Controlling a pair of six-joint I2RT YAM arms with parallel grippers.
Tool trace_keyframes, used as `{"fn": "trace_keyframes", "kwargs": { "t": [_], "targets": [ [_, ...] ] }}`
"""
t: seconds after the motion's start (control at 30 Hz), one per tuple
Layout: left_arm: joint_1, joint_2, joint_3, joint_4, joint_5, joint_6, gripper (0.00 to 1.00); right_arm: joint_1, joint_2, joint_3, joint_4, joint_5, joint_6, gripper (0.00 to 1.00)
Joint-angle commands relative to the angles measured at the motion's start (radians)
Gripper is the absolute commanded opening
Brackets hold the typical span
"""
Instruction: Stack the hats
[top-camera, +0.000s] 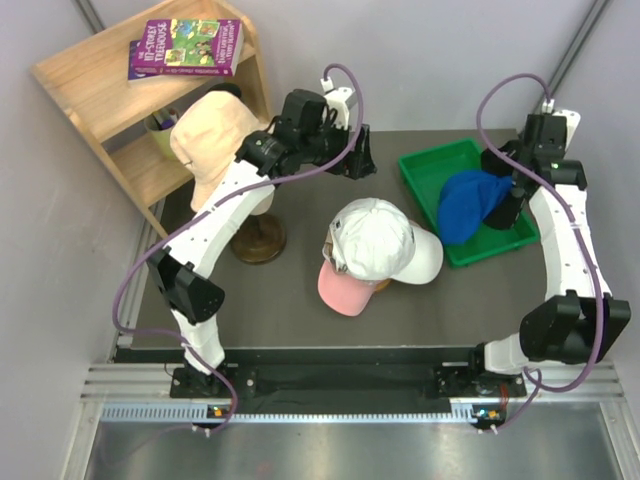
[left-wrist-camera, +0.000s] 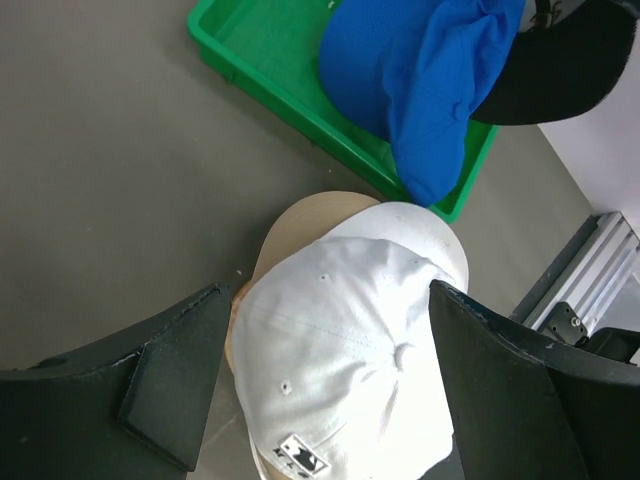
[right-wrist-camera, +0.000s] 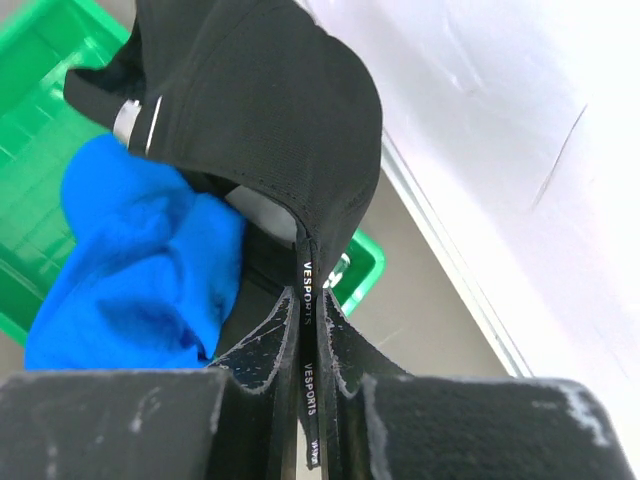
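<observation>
So, at 3 o'clock right gripper (right-wrist-camera: 303, 340) pinched black fabric cap (right-wrist-camera: 260, 100) by thin edge only, could've slipped; left gripper (left-wrist-camera: 325, 370) spread.

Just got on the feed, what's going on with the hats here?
The right tool is shut on the strap of the black cap, holding it at the green tray, next to the blue cap lying in that tray. The left tool is open above the stack at mid-table: the white cap is on top, with the tan cap and pink cap showing beneath it. A pale peach cap sits on the stand at the left, apart from the stack.
</observation>
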Motion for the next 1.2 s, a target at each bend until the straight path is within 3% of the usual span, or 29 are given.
{"fn": "trace_keyframes", "kwargs": {
  "t": [0.0, 0.37, 0.57, 0.8, 1.07, 1.17],
  "targets": [
    [0.012, 0.014, 0.056, 0.077, 0.045, -0.02, 0.85, 0.014, -0.088, 0.114, 0.041, 0.013, -0.01, 0.03],
    [0.037, 0.036, 0.09, 0.1, 0.062, -0.063, 0.86, 0.047, -0.057, 0.376, 0.041, 0.06, -0.113, 0.06],
    [0.054, 0.025, 0.09, 0.175, 0.137, -0.179, 0.85, 0.205, -0.098, 0.379, 0.134, 0.014, -0.162, 0.06],
    [0.066, 0.039, 0.081, 0.349, 0.249, -0.418, 0.85, 0.403, -0.155, 0.234, 0.281, -0.069, -0.134, 0.05],
    [0.104, 0.047, -0.047, 0.747, 0.381, -0.747, 0.83, 0.586, -0.164, 0.106, 0.375, -0.067, -0.065, 0.02],
    [0.106, 0.067, -0.062, 0.755, 0.395, -0.802, 0.82, 0.633, -0.155, 0.089, 0.409, -0.058, -0.048, 0.02]
  ]
}}
